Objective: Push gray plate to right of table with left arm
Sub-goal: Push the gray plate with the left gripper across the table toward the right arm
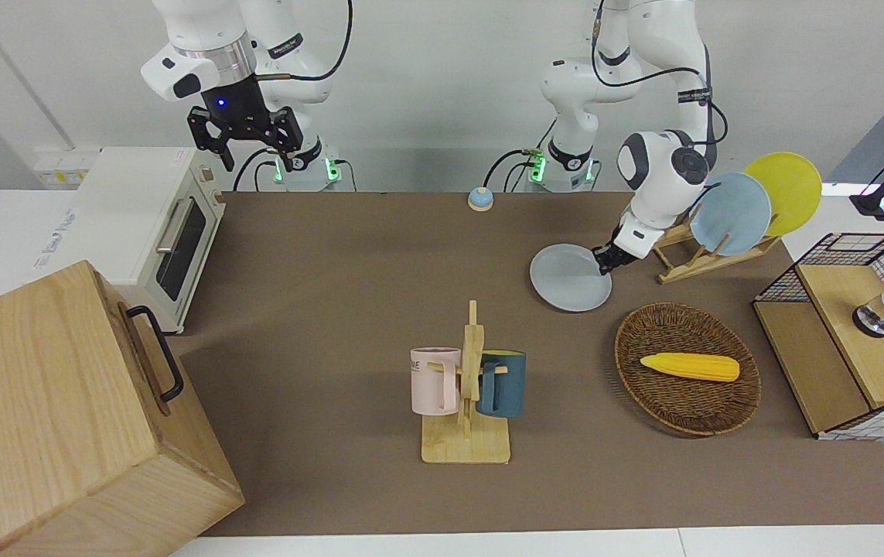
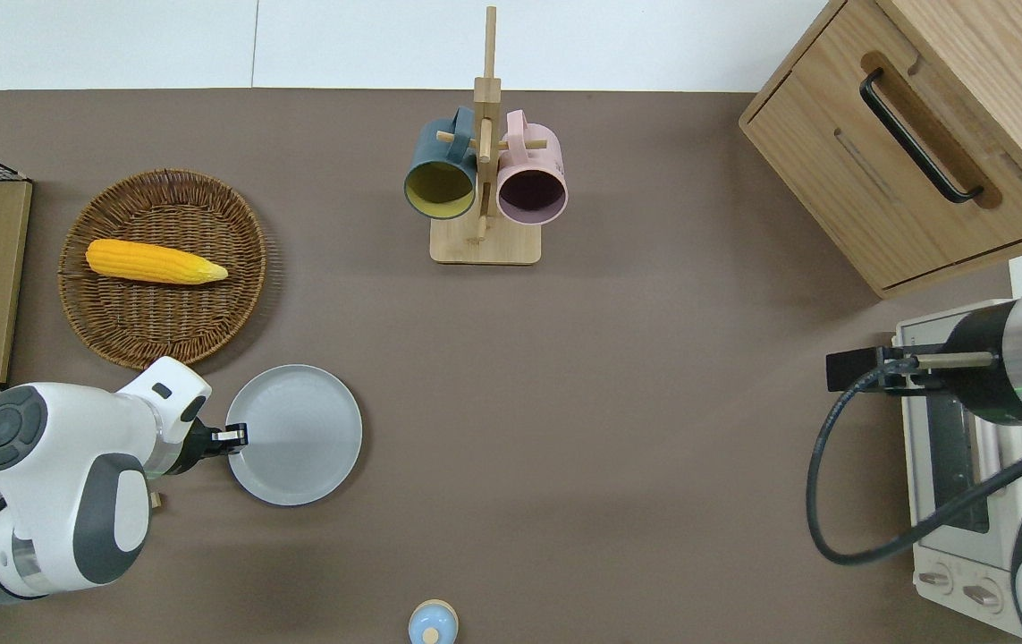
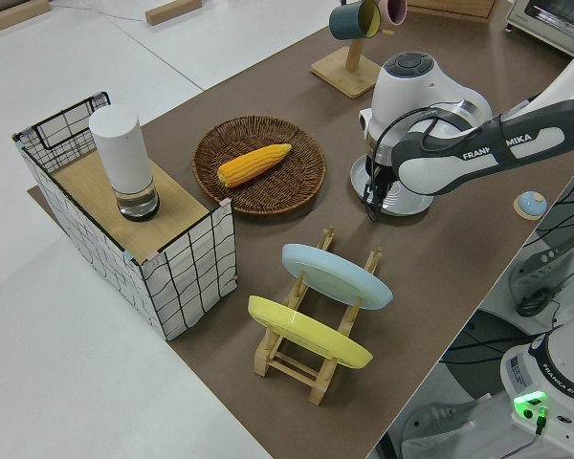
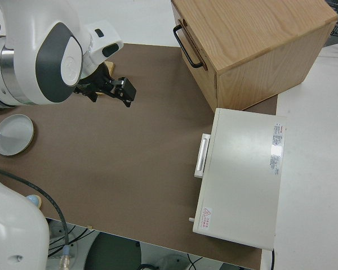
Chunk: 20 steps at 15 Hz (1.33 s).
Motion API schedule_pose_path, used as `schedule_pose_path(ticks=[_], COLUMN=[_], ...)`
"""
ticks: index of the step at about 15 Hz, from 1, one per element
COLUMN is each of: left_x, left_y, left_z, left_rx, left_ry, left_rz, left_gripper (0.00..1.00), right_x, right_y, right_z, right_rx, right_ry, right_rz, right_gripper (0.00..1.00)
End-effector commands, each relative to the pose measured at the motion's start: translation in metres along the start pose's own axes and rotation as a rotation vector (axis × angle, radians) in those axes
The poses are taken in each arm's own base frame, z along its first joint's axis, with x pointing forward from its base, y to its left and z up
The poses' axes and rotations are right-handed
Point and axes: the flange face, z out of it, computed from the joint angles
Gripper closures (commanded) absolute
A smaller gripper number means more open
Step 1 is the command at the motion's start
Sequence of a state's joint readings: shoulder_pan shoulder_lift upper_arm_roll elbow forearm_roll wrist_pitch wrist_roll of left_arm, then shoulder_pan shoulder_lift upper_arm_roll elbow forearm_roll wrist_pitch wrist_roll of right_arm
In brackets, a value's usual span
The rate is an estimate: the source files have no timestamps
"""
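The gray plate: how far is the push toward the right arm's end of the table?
Barely begun. The left gripper is already down at the rim of the round pale gray plate. The plate sits toward the left arm's end of the brown table, near the wicker basket. Nearly the whole push is left. The right arm is parked.
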<state>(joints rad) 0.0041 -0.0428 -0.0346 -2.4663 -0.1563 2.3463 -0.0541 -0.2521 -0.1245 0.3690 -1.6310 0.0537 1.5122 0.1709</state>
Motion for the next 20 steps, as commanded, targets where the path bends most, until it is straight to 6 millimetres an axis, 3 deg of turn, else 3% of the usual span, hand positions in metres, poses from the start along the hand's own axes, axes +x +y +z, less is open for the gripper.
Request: schedule_pose_path(ticks=[1, 14, 20], left_x=[-0.012, -0.062, -0.080], left_y=[0.037, 0.186, 0.248], left_z=[0.015, 0.030, 0.056], left_rx=[-0.013, -0.063, -0.139], left_ry=[-0.007, -0.011, -0.013], left_rz=[-0.020, -0.049, -0.033], left_gripper=[1.00, 1.00, 1.00], right_x=[-0.008, -0.008, -0.008], right_y=[0.001, 0.001, 0.001], right_z=[0.000, 0.000, 0.000], right_rx=[0.009, 0.009, 0.009], right_ry=[-0.004, -0.004, -0.005], right_rz=[0.022, 0.022, 0.022], right_gripper=[0.005, 0.005, 0.005])
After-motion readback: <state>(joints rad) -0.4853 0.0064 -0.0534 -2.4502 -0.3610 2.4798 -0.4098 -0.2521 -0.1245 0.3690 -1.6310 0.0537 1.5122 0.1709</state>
